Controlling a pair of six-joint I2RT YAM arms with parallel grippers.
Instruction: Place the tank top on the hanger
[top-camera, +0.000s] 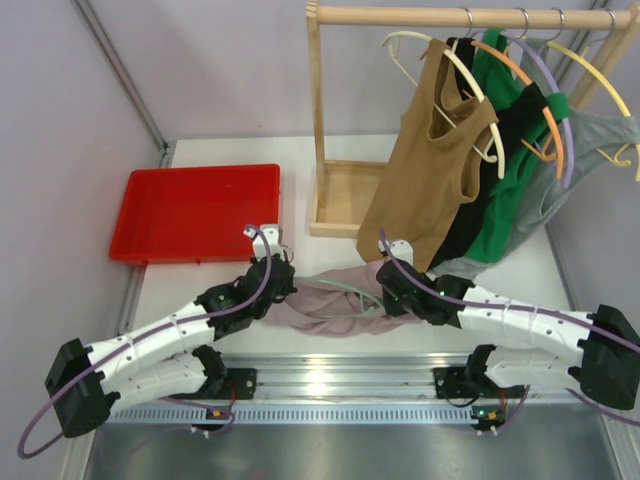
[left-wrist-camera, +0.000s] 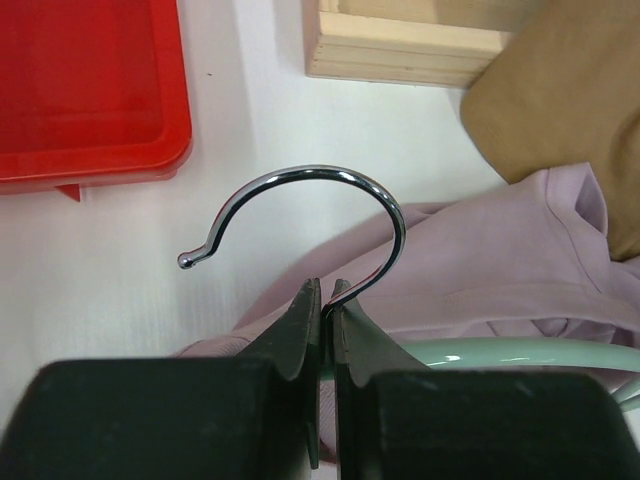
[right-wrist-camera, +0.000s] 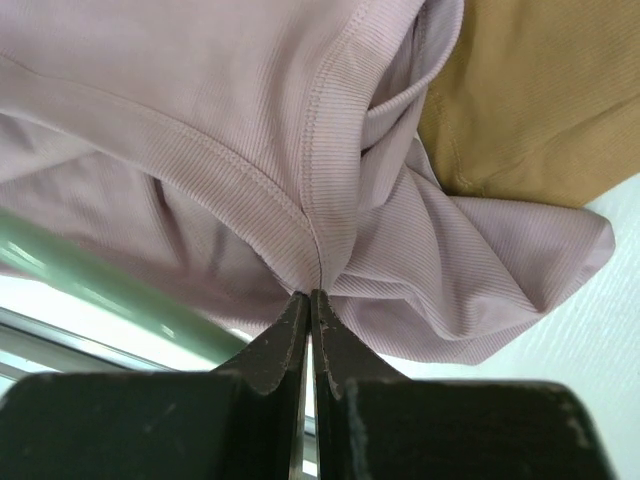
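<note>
The pale mauve tank top (top-camera: 335, 305) lies bunched on the white table between my two grippers. The mint-green hanger (top-camera: 352, 293) runs through it; its silver hook (left-wrist-camera: 330, 195) curves up in the left wrist view. My left gripper (top-camera: 282, 283) is shut on the hook's stem, its tip (left-wrist-camera: 325, 292) right at the wire. The green hanger arm (left-wrist-camera: 520, 352) shows beside it. My right gripper (top-camera: 385, 297) is shut on a seam fold of the tank top (right-wrist-camera: 300, 160), jaws (right-wrist-camera: 310, 300) pinched on the fabric. The hanger arm (right-wrist-camera: 110, 285) passes left of them.
A red tray (top-camera: 195, 212) sits at the back left. A wooden rack (top-camera: 345, 195) stands behind, holding a tan-brown tank top (top-camera: 430, 150), green and grey garments and cream, orange and purple hangers. The tan top's hem (right-wrist-camera: 540, 90) hangs close behind the mauve top.
</note>
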